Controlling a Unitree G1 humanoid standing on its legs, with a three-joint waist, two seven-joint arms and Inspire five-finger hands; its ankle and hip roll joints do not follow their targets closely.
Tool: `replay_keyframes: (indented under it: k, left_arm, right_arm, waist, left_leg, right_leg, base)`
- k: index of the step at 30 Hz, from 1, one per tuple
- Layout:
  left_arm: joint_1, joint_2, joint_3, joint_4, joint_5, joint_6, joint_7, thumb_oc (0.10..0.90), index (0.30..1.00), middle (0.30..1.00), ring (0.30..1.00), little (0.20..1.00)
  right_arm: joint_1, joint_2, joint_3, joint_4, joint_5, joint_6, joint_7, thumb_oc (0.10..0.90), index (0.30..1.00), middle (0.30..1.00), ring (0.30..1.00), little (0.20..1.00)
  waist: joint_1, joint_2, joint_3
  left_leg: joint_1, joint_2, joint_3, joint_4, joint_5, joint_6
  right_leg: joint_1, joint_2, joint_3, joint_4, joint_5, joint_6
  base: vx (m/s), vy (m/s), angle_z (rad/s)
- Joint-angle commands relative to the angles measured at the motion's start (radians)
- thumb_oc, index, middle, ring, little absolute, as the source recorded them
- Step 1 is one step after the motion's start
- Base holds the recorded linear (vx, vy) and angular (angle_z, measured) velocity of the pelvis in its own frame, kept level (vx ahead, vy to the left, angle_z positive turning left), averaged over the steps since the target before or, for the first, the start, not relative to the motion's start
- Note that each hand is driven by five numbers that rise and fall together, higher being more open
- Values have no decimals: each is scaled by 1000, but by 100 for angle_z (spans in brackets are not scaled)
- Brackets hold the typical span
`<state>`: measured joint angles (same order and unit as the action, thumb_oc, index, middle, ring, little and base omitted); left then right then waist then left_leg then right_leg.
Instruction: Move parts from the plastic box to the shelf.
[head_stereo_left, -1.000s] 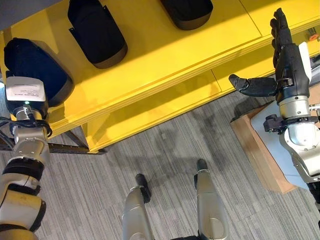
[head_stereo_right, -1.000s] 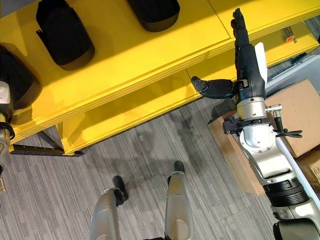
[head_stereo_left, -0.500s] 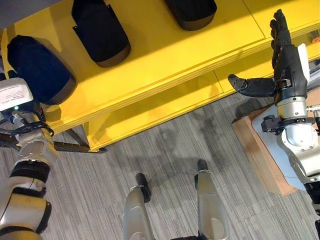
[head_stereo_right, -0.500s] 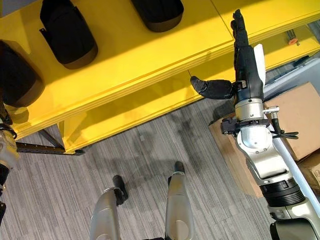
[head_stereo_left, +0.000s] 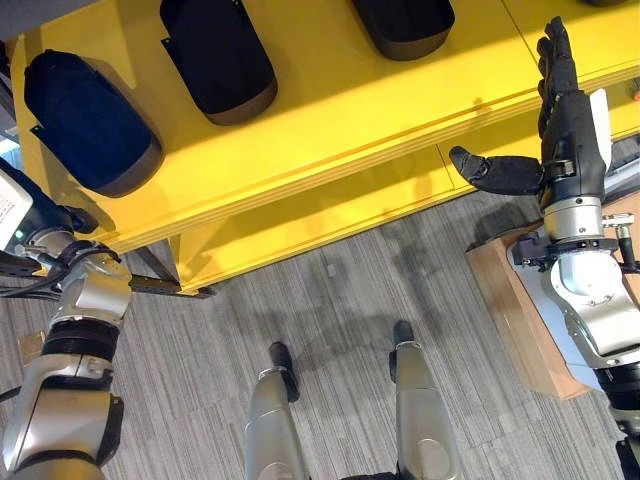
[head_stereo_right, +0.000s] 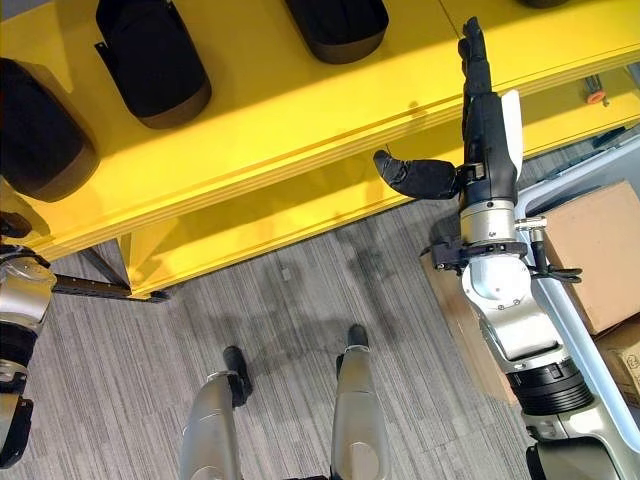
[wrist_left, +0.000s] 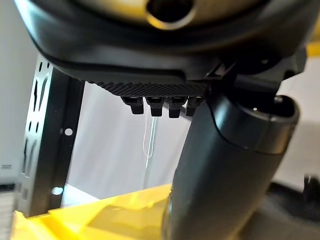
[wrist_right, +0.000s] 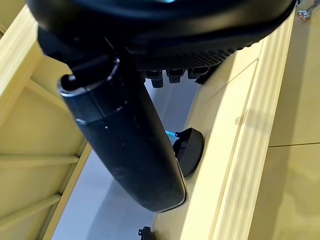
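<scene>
Shelf (head_stereo_left: 330, 120): bright yellow boards with paler yellow edges. Parts on the shelf: one dark navy part (head_stereo_left: 90, 125) with a brownish rim; black parts (head_stereo_left: 218, 58), also with brownish rims. Floor (head_stereo_left: 330, 300): grey carpet with fine streaked lines. Right hand (head_stereo_left: 568, 125): black with a white side panel. Cardboard box (head_stereo_right: 595, 245): plain tan brown.
</scene>
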<state>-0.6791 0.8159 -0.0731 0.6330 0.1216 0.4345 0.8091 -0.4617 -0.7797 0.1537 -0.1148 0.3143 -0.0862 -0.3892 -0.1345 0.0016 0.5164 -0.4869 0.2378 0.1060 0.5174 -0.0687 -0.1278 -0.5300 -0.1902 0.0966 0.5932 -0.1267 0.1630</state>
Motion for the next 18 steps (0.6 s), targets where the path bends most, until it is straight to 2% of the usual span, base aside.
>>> replay_keyframes:
  k: [1,4,5,7,11,13,18]
  left_arm:
    - [53,46,54,-103,8,-65,115,900,1000,1000,1000,1000]
    - [89,19,68,-138,7,-97,102,900,1000,1000,1000,1000]
    - [106,3,71,-155,-5,-117,103,900,1000,1000,1000,1000]
    - [111,-8,71,-165,-25,-143,117,900,1000,1000,1000,1000]
    - [118,-58,74,-201,-56,-213,153,900,1000,1000,1000,1000]
    - [145,-94,79,-243,-56,-238,160,900,1000,1000,1000,1000]
    - [263,-186,87,-435,32,-322,220,900,1000,1000,1000,1000]
  right_arm:
    - [-32,50,-76,-94,-73,-99,-44,900,1000,1000,1000,1000]
    - [-28,61,-74,-94,-98,-129,-53,900,1000,1000,1000,1000]
    - [-31,62,-79,-98,-100,-178,-46,900,1000,1000,1000,1000]
    - [-44,61,-84,-117,-156,-235,-51,900,1000,1000,1000,1000]
    - [-89,52,-81,-185,-289,-303,-65,900,1000,1000,1000,1000]
    - [-114,45,-71,-225,-359,-308,-66,900,1000,1000,1000,1000]
    - [-133,26,-57,-280,-417,-282,-64,900,1000,1000,1000,1000]
  waist:
    - [6,-51,-113]
    - [10,-53,-112]
    - [13,-54,-115]
    - [15,-55,-116]
    - [25,-58,-118]
    - [39,-64,-121]
    - [94,-96,-119]
  left_leg:
    - [86,-25,-29,11,-138,47]
    - [90,-27,-32,7,-137,48]
    - [88,-27,-33,5,-132,49]
    - [89,-28,-35,6,-134,50]
    - [96,-31,-40,3,-141,51]
    - [95,-33,-44,-3,-138,50]
    - [72,-36,-74,0,-130,52]
  right_leg:
    - [44,-3,2,-104,15,-35]
    - [51,-2,-1,-105,12,-36]
    - [50,-2,-1,-106,15,-38]
    - [50,-1,-2,-104,13,-38]
    - [58,-3,-7,-102,4,-36]
    - [61,-5,-14,-103,3,-35]
    - [75,-12,-45,-104,-1,-41]
  base:
    - [8,-25,3]
    - [5,-6,3]
    - [-12,-1,5]
    - [0,0,0]
    - [0,0,0]
    - [-15,-30,2]
    - [-7,-120,13]
